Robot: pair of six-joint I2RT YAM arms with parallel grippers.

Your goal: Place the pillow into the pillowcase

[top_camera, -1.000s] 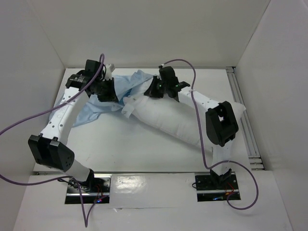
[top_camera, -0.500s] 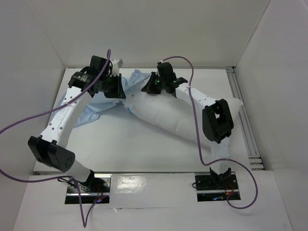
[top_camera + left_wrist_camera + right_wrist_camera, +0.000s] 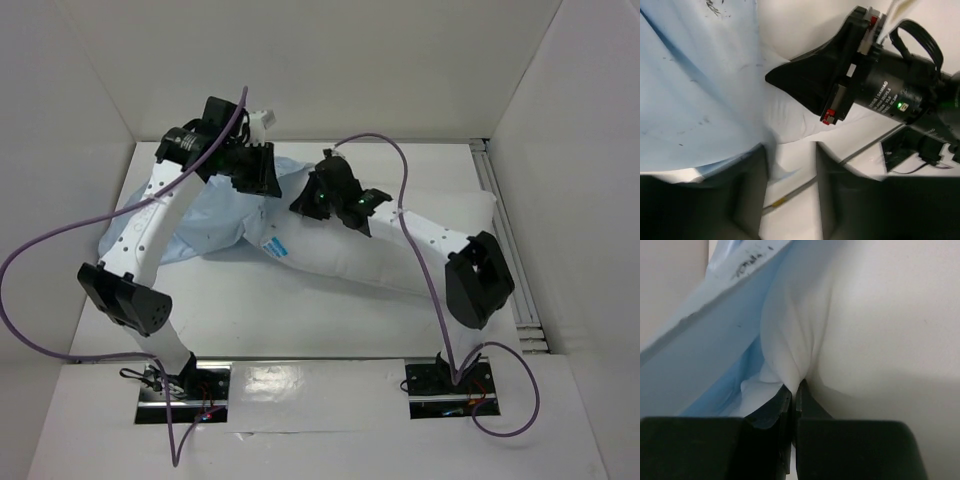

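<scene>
The plump white pillow (image 3: pixel 400 255) lies slantwise across the table, and its left end reaches the limp light-blue pillowcase (image 3: pixel 190 225). My right gripper (image 3: pixel 305 200) sits at that end, shut on a pinch of the pillow (image 3: pixel 865 315), with the pillowcase (image 3: pixel 715 340) draped to its left. In its own view the right gripper (image 3: pixel 797 385) has its fingers pressed together on the white fold. My left gripper (image 3: pixel 262 172) hovers over the pillowcase's far edge. The left gripper (image 3: pixel 790 185) is open with bare table between its fingers. The pillowcase (image 3: pixel 690 100) lies over its left finger, beside the pillow (image 3: pixel 790 117).
White walls close in the table at the back and both sides. A metal rail (image 3: pixel 505 240) runs along the right edge. Purple cables (image 3: pixel 60 250) loop off both arms. The right arm's wrist (image 3: pixel 875 80) hangs close in front of my left gripper.
My left gripper opened, let go of the pillowcase and moved right and back. The right gripper pushed the pillow's end left, and the pillowcase now spreads beside it.
</scene>
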